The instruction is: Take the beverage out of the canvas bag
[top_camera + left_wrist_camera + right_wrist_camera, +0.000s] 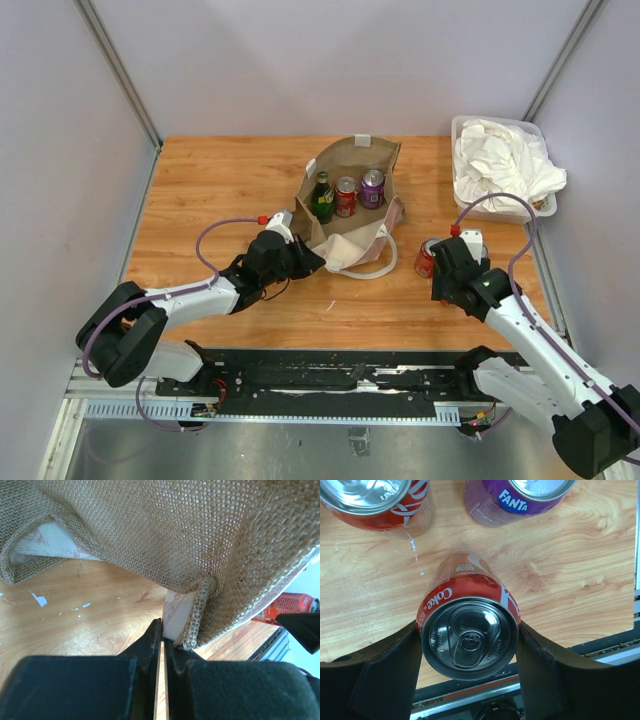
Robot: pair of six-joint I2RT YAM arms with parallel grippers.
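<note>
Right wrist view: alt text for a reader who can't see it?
The right gripper clasps a red Coke can by its sides, lid facing the camera, with a wooden table behind. A second red can and a purple Fanta can show at the top edge.

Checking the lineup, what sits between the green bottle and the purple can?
A red can stands between the green bottle and the purple can; the top view shows it.
</note>
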